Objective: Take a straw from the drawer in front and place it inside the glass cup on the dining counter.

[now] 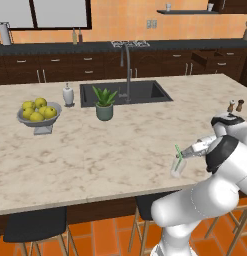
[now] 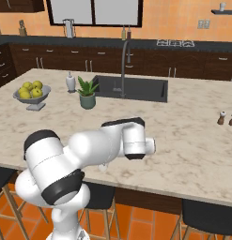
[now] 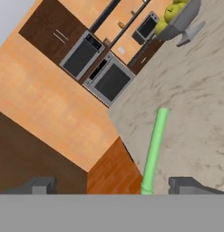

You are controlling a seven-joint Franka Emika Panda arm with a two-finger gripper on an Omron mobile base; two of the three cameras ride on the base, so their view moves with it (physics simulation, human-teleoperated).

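Note:
The green straw [image 1: 178, 153] stands tilted in the small glass cup [image 1: 177, 169] near the front edge of the marble dining counter [image 1: 120, 145]. My gripper [image 1: 188, 153] hovers just right of the straw's top. In the hand view the gripper [image 3: 113, 186] is open, its two fingertips [image 3: 41, 186] far apart. The straw [image 3: 154, 149] rises between them, nearer the right one and touching neither. Among the far cabinets a dark brown drawer [image 1: 207, 56] stands pulled out. In the right base view my arm hides cup and straw.
A bowl of yellow-green fruit [image 1: 39, 114], a white soap bottle [image 1: 68, 95] and a potted plant [image 1: 104, 106] stand left of the inset sink [image 1: 126, 93]. Two shakers [image 1: 235, 106] sit at the right. Stools [image 1: 35, 227] stand under the counter's front edge.

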